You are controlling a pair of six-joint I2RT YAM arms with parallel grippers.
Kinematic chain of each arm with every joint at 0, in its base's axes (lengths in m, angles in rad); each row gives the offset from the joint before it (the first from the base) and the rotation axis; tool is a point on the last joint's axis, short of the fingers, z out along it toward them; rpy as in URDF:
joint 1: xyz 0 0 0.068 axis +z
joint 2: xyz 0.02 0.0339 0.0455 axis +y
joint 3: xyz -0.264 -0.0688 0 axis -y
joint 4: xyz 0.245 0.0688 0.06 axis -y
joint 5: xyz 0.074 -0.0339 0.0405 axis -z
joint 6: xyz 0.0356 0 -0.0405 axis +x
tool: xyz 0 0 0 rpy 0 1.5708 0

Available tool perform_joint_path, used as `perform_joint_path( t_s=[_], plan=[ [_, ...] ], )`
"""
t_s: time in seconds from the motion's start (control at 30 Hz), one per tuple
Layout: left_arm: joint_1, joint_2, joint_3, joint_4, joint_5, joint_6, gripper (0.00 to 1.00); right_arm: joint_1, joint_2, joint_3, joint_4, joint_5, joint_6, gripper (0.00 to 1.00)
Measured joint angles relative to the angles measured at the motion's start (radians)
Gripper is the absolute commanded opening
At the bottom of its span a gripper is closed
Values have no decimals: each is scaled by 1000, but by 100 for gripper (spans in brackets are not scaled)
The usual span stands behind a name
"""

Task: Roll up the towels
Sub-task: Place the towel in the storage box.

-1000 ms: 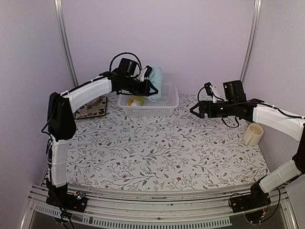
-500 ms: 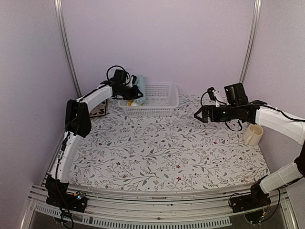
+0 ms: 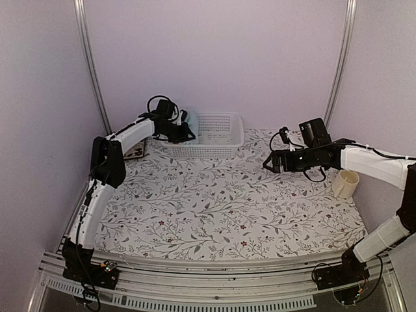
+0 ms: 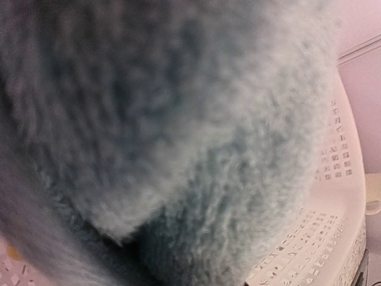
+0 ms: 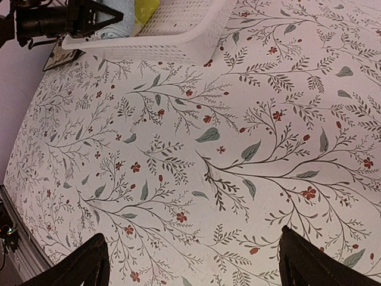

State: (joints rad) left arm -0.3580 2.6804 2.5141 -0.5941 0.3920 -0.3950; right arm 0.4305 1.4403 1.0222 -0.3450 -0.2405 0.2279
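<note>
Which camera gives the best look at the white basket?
The top external view: nearly the whole basket is visible. The right wrist view catches only one side; the left wrist view shows a sliver of mesh behind the blue towel.

1. From above, the left gripper (image 3: 187,133) is showing small and dark, its fingertips getting lost against the blue towel (image 3: 192,120) it is gripping.
2. In its wrist view that towel is pressing close, blurring, filling nearly everything and hiding both fingers.
3. Past the towel, only a strip of basket (image 4: 336,196) is showing, running off the bottom edge.
4. The mat (image 3: 136,151) is hiding mostly behind the left arm (image 3: 127,133), back from the gripper.
5. The right gripper (image 5: 193,233) is having its spread fingers (image 5: 89,265) cut off by the bottom edge.
6. Far ahead of those fingers, the yellow towel (image 5: 146,7) and the basket's far side are being cropped by the top edge.
</note>
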Motion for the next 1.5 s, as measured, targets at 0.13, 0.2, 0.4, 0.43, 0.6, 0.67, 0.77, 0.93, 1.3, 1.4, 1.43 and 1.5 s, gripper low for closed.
perform_joint_path(
  t_s=[0.13,0.2,0.4,0.43,0.6,0.67,0.77,0.93,1.3,1.4,1.43,1.5],
  plan=[
    [-4,0,-48,-58,13,1,0,0,15,17,0,-1,-8,99],
    [-5,0,-63,-84,21,2,0,0,20,24,2,-3,-11,99],
    [-18,-58,-154,-127,44,22,0,0,45,26,3,-22,-15,99],
    [-22,-79,-182,-135,46,26,0,0,48,26,3,-26,-15,99],
    [-51,-216,-372,-168,73,28,0,0,49,26,2,-37,-15,99],
    [-61,-280,-464,-172,86,24,0,0,49,26,2,-41,-15,99],
    [-66,-348,-562,-169,95,6,0,0,49,25,3,-47,-14,99],
    [-67,-367,-618,-137,87,-51,0,0,49,24,10,-54,-6,99],
    [-97,-361,-629,-41,-2,-197,2,0,74,24,10,-57,-4,99],
    [-109,-329,-591,-45,-5,-203,5,0,89,27,10,-61,-5,99],
    [-113,-319,-584,-44,-5,-203,8,0,92,29,10,-62,-5,99],
    [-119,-310,-584,-47,-10,-203,11,0,97,34,11,-63,-7,99]
  ],
)
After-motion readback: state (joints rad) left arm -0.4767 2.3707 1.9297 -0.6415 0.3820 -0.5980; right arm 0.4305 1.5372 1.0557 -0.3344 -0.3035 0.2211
